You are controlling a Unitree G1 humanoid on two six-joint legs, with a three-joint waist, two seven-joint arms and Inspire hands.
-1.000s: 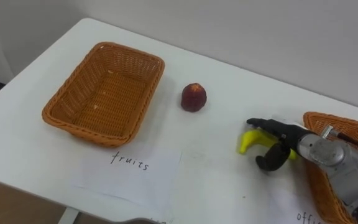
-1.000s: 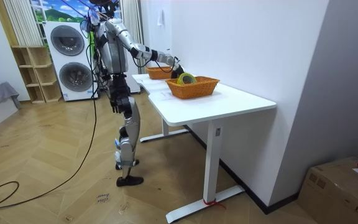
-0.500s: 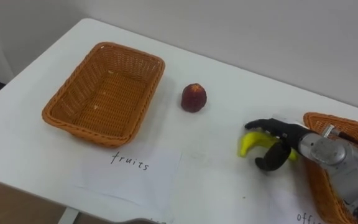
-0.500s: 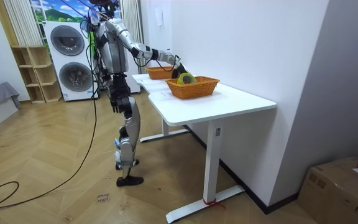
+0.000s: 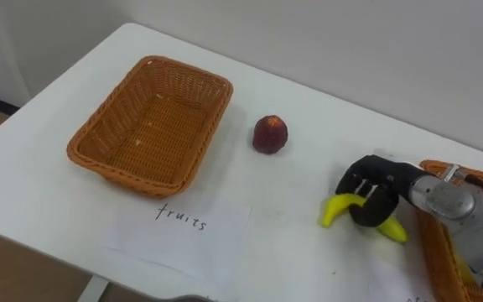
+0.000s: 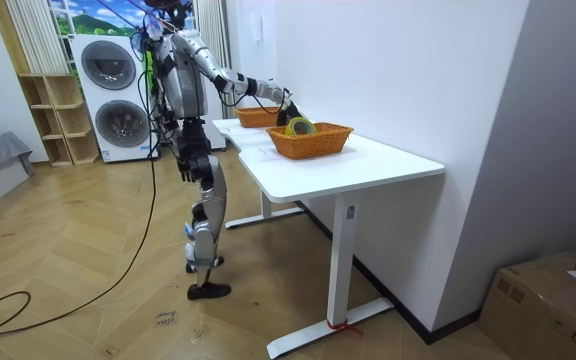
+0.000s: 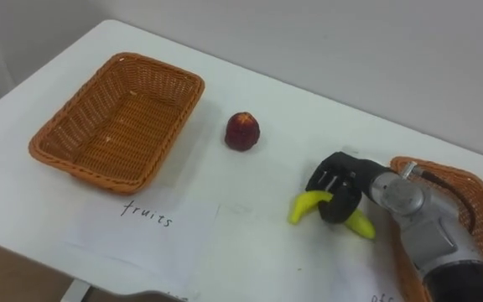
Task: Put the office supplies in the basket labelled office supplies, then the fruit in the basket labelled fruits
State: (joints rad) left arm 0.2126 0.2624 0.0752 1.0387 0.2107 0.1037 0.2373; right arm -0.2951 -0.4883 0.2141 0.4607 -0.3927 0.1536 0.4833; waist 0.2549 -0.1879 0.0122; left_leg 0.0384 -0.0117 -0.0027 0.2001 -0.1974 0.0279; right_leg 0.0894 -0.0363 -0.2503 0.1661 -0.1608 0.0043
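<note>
Right hand (image 5: 371,191), spread before, now curled round banana (image 5: 335,210) — grab made. Next, likely: carry to fruits basket (image 5: 141,134).

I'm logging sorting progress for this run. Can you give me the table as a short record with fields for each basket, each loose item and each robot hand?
left basket: empty, paper sheet in front of it
red fruit: loose on table, right of left basket
banana: between red fruit and right basket, gripped
right robot hand: curled round banana
right basket: beside the right wrist
left robot hand: low by the robot's hip
</note>
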